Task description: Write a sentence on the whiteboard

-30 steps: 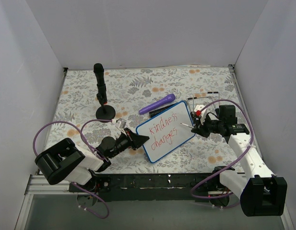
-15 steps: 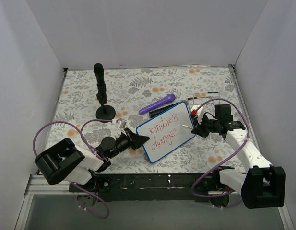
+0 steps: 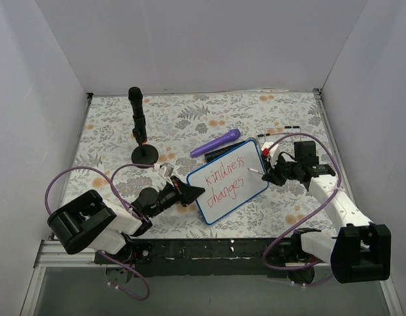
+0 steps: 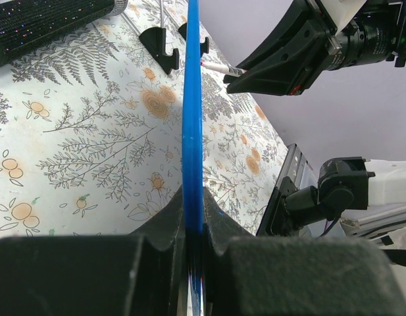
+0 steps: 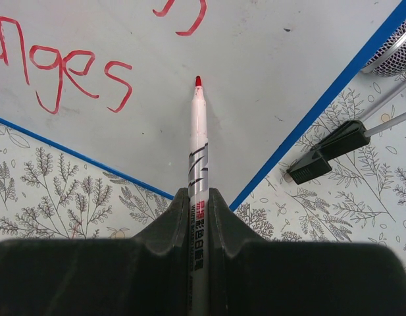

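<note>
Whiteboard (image 3: 228, 180) edge clamped in left gripper (image 3: 192, 192), red marker (image 5: 198, 131) pinched in right gripper (image 3: 268, 174), tip at blank patch beside sentence (image 3: 224, 188).

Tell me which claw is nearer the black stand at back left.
Left. The left claw, gripping the whiteboard by its edge, sits just front-right of the black stand. The right claw, holding the red marker, is beyond the whiteboard, farther right.

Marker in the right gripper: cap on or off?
Off. The right wrist view shows the marker with its bare red tip exposed, pointing at the whiteboard; the right gripper is shut on its barrel.
</note>
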### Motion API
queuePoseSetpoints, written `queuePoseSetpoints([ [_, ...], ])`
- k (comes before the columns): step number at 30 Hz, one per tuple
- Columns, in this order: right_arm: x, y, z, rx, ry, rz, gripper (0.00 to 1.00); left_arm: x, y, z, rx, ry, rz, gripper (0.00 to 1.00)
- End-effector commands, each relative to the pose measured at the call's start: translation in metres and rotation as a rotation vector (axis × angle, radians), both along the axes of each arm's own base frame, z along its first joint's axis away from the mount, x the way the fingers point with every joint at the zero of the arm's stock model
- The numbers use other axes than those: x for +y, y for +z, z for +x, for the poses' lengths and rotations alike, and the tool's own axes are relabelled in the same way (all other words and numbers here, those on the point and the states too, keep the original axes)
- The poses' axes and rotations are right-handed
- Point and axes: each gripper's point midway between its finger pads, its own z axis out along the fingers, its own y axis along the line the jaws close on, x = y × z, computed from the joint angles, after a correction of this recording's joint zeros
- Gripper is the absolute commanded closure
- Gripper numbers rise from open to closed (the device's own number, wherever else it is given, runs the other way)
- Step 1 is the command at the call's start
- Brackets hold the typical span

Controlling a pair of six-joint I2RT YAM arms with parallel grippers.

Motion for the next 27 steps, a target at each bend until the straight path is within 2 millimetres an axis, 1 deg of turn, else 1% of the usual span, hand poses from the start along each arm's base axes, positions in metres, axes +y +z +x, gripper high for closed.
queuePoseSetpoints([
  [1, 0.005, 0.014, 0.015, -0.049, 0.004, 0.012, 0.99, -0.004, 0.013, -0.003, -0.056, -0.027, -0.017, 1.0],
  [8, 0.001, 0.0, 0.001, 0.01, 0.039, -0.023, 0.99, -0.003, 0.013, -0.003, -0.056, -0.024, -0.017, 1.0],
  [15, -0.005, -0.018, -0.026, 0.082, 0.088, -0.073, 0.99, -0.003, 0.012, -0.003, -0.055, -0.023, -0.018, 1.0],
  [19, -0.011, -0.026, -0.033, 0.101, 0.087, -0.106, 0.99, -0.002, 0.012, -0.003, -0.052, -0.021, -0.018, 1.0],
  [21, -0.012, -0.027, -0.033, 0.106, 0.079, -0.108, 0.99, -0.003, 0.013, -0.002, -0.053, -0.023, -0.021, 1.0],
  [23, -0.013, -0.025, -0.027, 0.091, 0.062, -0.114, 0.99, -0.003, 0.011, -0.003, -0.05, -0.025, -0.018, 1.0],
  [25, -0.013, -0.017, -0.019, 0.07, 0.033, -0.108, 0.99, -0.003, 0.012, -0.003, -0.051, -0.025, -0.021, 1.0],
  [27, -0.012, -0.004, -0.007, 0.03, 0.006, -0.092, 0.99, -0.002, 0.012, -0.003, -0.051, -0.023, -0.019, 1.0],
])
